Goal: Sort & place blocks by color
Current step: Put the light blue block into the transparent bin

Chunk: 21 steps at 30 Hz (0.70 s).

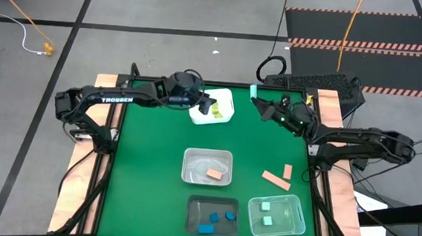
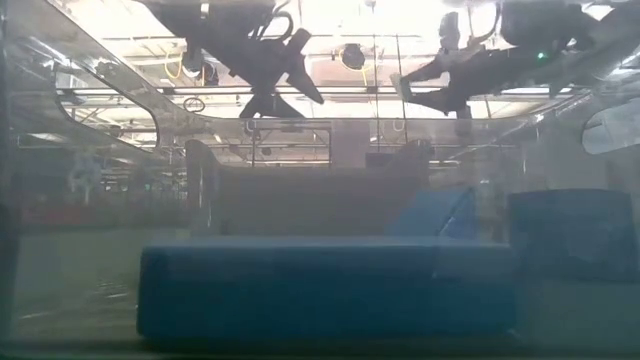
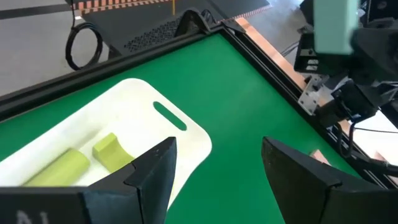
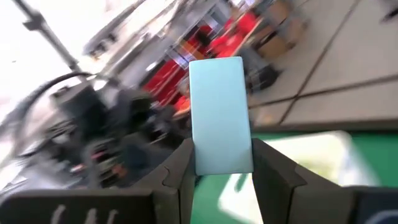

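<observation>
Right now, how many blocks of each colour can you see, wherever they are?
Yellow-green blocks: 2, in the white tub
Salmon blocks: 3, one in a clear tub
Blue blocks: 3, in the dark tub
Mint blocks: 3, one between the right gripper fingers
Total: 11

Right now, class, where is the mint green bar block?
The mint green bar block is clamped in the right gripper, raised above the table's far edge, right of the white tub in the high view.

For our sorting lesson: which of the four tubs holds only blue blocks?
The dark tub at the table's near edge, left of the clear tub with mint blocks; its blue blocks lie inside.
</observation>
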Motion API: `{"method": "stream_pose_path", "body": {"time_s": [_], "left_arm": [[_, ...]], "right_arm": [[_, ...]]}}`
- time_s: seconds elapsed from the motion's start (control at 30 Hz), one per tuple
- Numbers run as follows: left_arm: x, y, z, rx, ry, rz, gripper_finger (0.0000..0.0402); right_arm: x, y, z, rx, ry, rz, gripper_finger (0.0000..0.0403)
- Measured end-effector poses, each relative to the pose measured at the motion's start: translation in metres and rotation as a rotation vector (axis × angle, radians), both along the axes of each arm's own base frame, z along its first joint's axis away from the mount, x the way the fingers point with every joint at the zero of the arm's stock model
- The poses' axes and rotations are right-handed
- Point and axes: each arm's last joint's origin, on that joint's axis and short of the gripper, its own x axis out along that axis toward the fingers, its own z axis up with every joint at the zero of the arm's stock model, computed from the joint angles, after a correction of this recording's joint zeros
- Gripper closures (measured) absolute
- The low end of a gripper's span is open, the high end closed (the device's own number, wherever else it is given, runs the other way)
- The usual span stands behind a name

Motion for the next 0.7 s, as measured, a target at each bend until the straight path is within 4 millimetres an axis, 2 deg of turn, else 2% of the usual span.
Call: {"method": "stream_pose_path", "body": {"time_s": [0.2, 0.5, 0.7], "left_arm": [[0.003, -0.007, 0.0, -0.005, -0.001, -0.02, 0.0165], [0.006, -0.017, 0.0, -0.008, -0.001, -0.05, 0.0165], [0.009, -0.027, 0.0, -0.013, -0.002, -0.077, 0.0165]], "right_arm": [[0.006, 0.018, 0.008, 0.04, -0.106, 0.213, 0.0296], [0.007, 0.049, 0.032, -0.075, -0.33, 0.358, 0.0296], [0.009, 0.067, 0.032, -0.023, -0.35, 0.456, 0.0296]]}}
